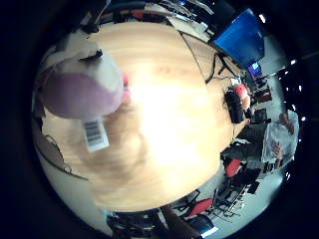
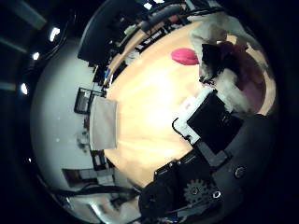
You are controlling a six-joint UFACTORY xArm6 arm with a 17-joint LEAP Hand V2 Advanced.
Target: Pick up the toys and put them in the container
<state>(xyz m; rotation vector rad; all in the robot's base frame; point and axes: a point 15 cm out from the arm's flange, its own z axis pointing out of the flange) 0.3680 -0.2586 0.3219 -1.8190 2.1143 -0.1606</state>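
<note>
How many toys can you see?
1. A white and purple plush toy sits close against the hand, over the wooden table. The pink thing beside it is part of it. Others may be hidden.

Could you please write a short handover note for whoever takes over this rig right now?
Robot hand: fingers curled round a white and purple plush toy, which it holds close to the palm above the wooden table.
The pink thing beside it is part of it.
Done: plush toy grasped.
Left: put it in the container. The container shows in the thumb side view.
</note>
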